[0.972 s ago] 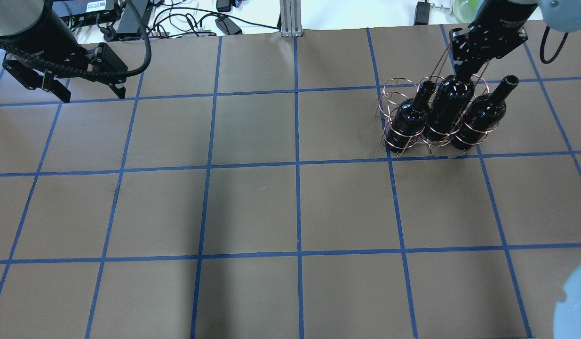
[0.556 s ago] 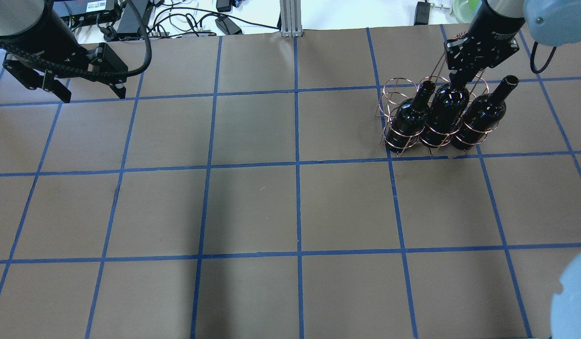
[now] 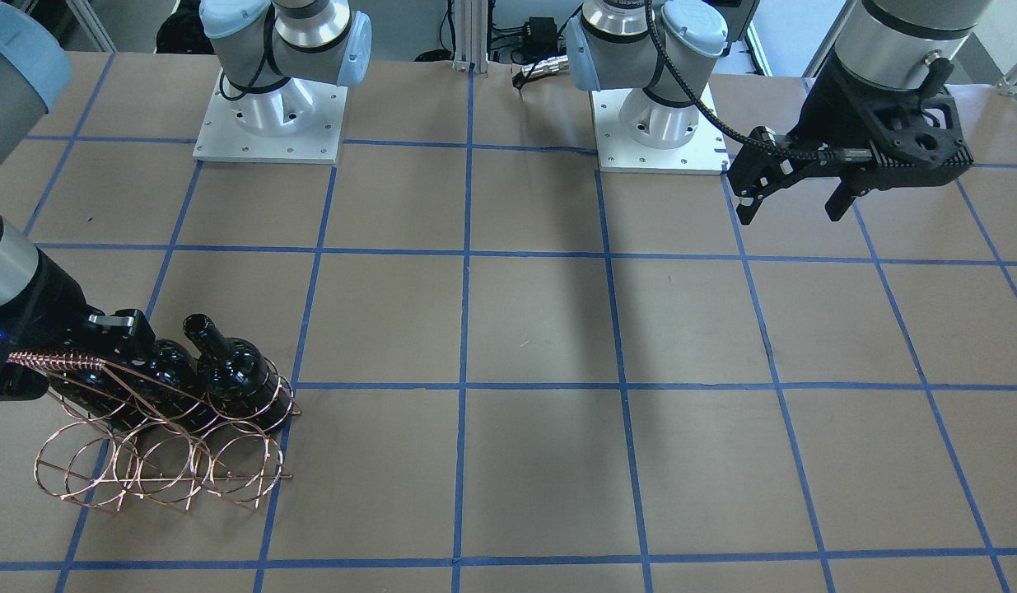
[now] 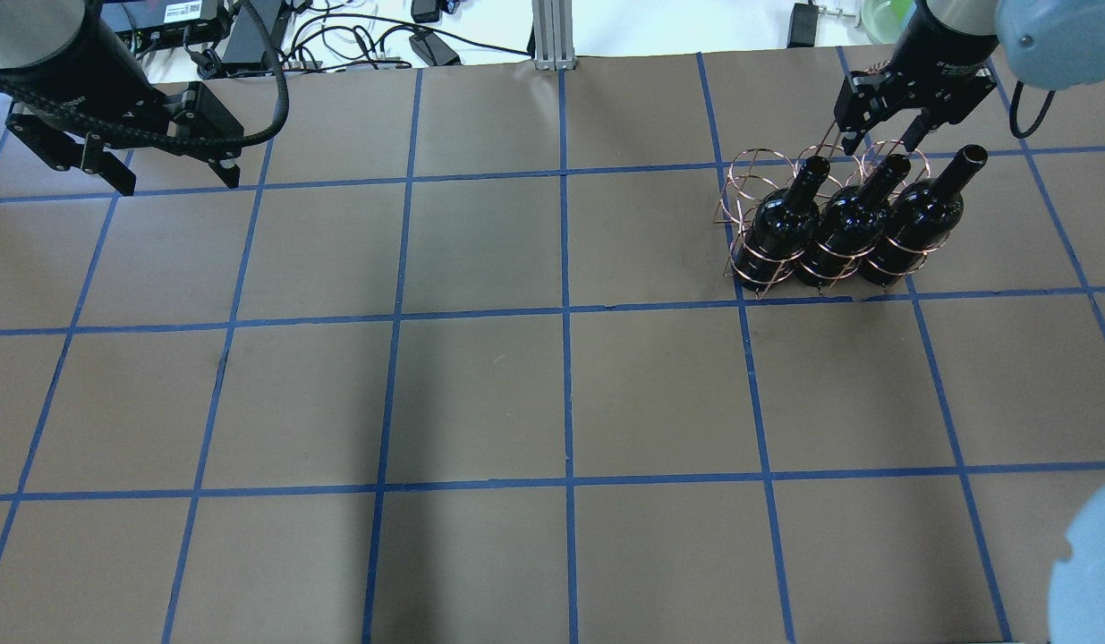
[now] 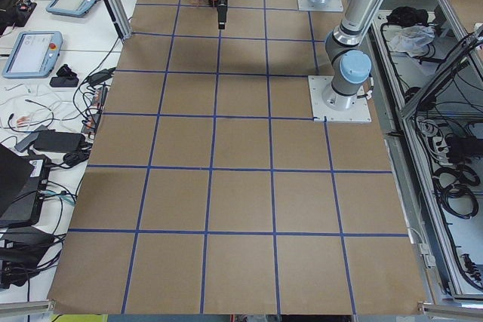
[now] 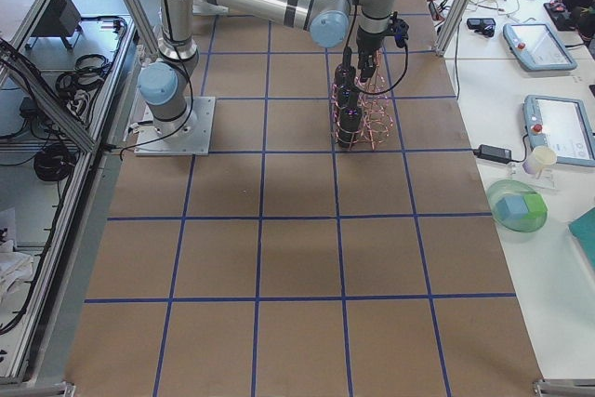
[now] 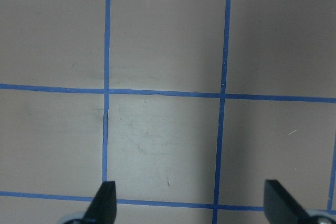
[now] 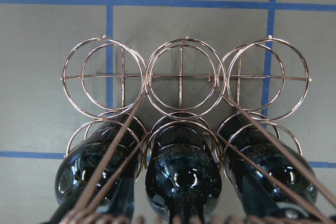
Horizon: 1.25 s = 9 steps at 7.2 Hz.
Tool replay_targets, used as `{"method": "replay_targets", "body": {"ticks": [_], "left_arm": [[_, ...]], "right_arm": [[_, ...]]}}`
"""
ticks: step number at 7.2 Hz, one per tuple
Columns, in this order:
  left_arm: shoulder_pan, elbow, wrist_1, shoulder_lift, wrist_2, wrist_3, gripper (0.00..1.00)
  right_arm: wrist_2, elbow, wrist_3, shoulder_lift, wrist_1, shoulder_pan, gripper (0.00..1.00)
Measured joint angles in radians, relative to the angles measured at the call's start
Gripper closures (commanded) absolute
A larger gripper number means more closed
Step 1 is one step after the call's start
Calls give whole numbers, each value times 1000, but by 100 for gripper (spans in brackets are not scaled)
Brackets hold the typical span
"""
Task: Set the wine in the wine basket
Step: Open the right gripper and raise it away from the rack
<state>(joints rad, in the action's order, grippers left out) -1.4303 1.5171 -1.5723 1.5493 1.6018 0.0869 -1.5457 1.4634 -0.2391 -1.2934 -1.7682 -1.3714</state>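
The wine basket [image 4: 754, 170] is a rose-copper wire rack on the table's far right. Three black bottles stand in its near row; the far row of hoops [image 8: 181, 77] is empty. The middle wine bottle [image 4: 852, 228] stands between the other two, and its neck is free. My right gripper [image 4: 879, 141] is open just above and behind that neck and holds nothing. The right wrist view looks down on the middle bottle [image 8: 184, 177] and the braided handle [image 8: 105, 216]. My left gripper [image 4: 174, 179] is open and empty above the far left of the table; its fingertips [image 7: 105, 198] show over bare paper.
Brown paper with a blue tape grid [image 4: 565, 309] covers the table. Cables and boxes [image 4: 248, 31] lie beyond the far edge. The arm bases [image 3: 269, 115] stand at the robot's side. In the front view the basket [image 3: 146, 469] sits near the left edge.
My right gripper lowered the middle bottle into the basket, opened and let go of its neck. The left arm has not moved.
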Motion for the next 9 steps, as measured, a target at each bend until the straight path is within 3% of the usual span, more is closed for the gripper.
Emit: {"method": "replay_targets", "body": {"ticks": [3,7,9], "left_arm": [[1,-1,0,0,4,1,0],[0,0,0,0,2,1,0],[-1,0,0,1,2,1,0]], "right_arm": [[1,-8,4,-60,26,-3,0],[-1,-9,51,-274,242,-64,0],[14,-1,101,-318,282,-128,0]]}}
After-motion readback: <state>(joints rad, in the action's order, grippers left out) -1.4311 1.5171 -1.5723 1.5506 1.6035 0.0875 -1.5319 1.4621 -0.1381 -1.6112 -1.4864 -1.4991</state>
